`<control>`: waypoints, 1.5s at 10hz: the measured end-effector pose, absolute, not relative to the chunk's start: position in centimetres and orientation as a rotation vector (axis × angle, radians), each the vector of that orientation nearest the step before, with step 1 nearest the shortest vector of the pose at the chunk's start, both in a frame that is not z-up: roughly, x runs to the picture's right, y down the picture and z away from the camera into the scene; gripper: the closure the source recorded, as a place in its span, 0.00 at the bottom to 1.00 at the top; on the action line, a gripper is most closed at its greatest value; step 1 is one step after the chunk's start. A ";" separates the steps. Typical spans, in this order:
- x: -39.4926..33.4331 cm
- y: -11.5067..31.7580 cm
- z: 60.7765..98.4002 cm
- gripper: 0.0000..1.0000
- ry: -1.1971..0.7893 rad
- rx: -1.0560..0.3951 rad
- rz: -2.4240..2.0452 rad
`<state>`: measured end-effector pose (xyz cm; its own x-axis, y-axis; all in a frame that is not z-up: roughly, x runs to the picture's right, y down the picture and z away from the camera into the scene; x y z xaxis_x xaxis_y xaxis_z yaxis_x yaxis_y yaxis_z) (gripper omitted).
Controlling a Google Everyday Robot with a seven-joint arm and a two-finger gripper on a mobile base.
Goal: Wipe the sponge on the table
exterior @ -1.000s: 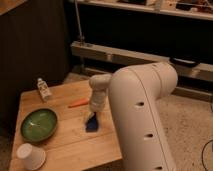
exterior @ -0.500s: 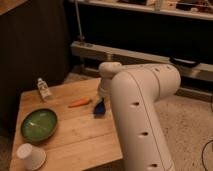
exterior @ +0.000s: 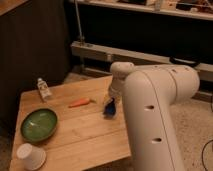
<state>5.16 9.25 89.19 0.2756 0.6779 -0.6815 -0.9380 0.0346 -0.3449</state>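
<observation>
Seemingly mid-wipe, the end effector (exterior: 111,101) is clamped on the sponge (exterior: 108,108), holding it above the desk (exterior: 85,131) near the right edge, just right of the carrot (exterior: 80,103); next, I judge, comes a steady sideways stroke that holds contact.

The sponge (exterior: 109,109) is dark blue. The table (exterior: 85,134) is light brown wood. The white gripper (exterior: 111,102) is just above the sponge, near the table's edge. The carrot (exterior: 80,103) is orange, the bowl (exterior: 39,124) green, the cup (exterior: 31,156) white.
</observation>
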 end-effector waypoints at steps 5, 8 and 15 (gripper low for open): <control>7.8 11.6 87.8 1.00 0.323 -1.019 1.332; 8.1 14.1 86.3 1.00 0.330 -1.064 1.316; 9.6 18.3 82.1 1.00 0.355 -1.169 1.308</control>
